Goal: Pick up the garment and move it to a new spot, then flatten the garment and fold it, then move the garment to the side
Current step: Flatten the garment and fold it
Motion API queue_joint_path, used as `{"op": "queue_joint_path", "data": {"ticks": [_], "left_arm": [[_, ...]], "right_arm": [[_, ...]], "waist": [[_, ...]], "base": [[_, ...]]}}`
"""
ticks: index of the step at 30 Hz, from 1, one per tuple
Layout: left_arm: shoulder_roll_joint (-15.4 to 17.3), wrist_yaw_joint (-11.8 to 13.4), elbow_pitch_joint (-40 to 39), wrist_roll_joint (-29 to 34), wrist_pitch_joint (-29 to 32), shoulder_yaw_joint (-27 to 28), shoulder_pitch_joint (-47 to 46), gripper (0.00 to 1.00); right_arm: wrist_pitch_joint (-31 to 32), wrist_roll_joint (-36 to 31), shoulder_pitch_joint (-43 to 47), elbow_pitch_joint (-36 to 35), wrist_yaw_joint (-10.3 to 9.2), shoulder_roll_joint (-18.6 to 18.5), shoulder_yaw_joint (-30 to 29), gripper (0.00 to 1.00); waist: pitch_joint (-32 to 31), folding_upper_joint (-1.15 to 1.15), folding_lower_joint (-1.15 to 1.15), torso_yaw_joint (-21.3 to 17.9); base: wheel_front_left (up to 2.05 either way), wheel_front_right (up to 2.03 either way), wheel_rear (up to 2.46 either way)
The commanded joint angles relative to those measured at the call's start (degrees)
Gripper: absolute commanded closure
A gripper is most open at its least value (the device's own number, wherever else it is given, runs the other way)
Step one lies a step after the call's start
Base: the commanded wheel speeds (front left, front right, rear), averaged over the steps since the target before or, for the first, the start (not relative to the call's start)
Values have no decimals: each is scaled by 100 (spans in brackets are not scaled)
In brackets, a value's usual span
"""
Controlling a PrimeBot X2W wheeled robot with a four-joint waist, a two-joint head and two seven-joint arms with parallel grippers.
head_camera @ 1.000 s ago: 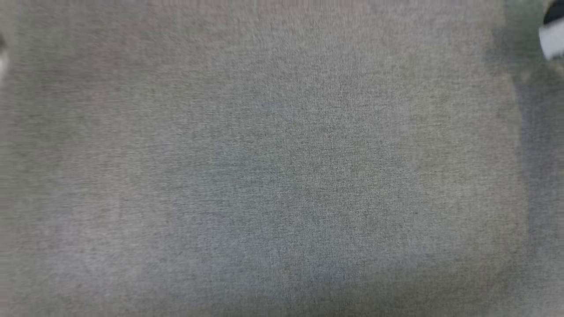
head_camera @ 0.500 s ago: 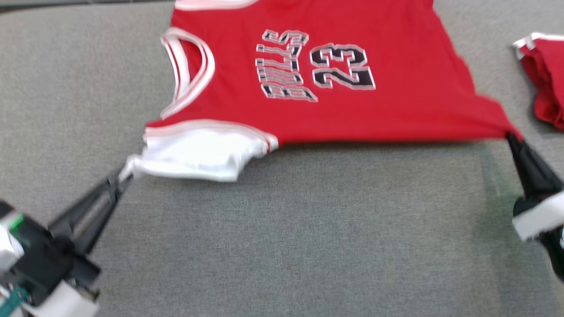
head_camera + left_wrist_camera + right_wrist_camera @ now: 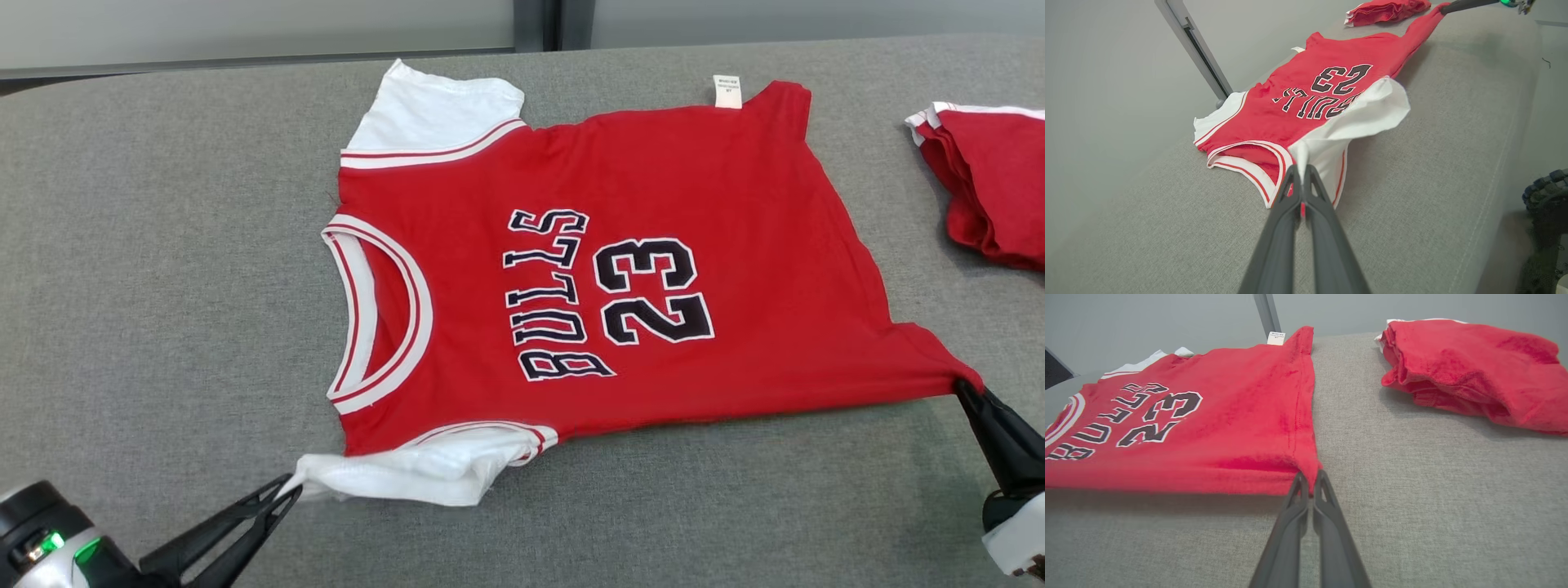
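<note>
The red garment (image 3: 759,245) lies spread face-up mid-tabletop (image 3: 163,245), collar toward the left edge. The left claw (image 3: 287,492) pinches the tip of its near white sleeve (image 3: 408,478) — the right claw (image 3: 966,390) clamps the near hem corner, pulled taut. A folded red pile (image 3: 992,188) sits by the far right edge.

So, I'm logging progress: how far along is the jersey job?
Done: the jersey lies spread on the grey surface. In hand: flattening, with the left gripper shut on its white sleeve, the right gripper on a hem corner. Left: folding, moving aside.
</note>
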Motion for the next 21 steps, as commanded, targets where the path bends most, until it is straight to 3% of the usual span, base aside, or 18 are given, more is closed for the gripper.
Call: {"op": "queue_joint_path", "data": {"ticks": [1,2,5,6,16,21], "left_arm": [[2,-25,21,22,22,26,-137,100],[-167,-176,75,-15,91,-5,-346,100],[-287,-321,200,36,214,-65,-574,100],[-484,-439,357,15,320,-113,-803,100],[-1149,-876,1281,113,463,-235,-1765,100],[-1283,-980,1585,233,389,-218,-2161,100]], "right_arm": [[48,-45,18,-42,-13,27,-41,100],[250,-225,45,-161,-13,136,-213,100],[483,-420,4,-270,-13,285,-353,100],[714,-597,-47,-373,-13,445,-501,100],[1484,-996,-200,-631,-13,884,-1201,100],[1799,-1080,-46,-894,-13,946,-1777,100]], "waist": [[17,0,0,-5],[66,0,0,-34],[120,0,0,-41],[184,0,0,-28],[456,0,0,138],[498,0,0,230]], "base": [[0,0,0],[0,0,0],[0,0,0],[0,0,0],[0,0,0],[0,0,0]]}}
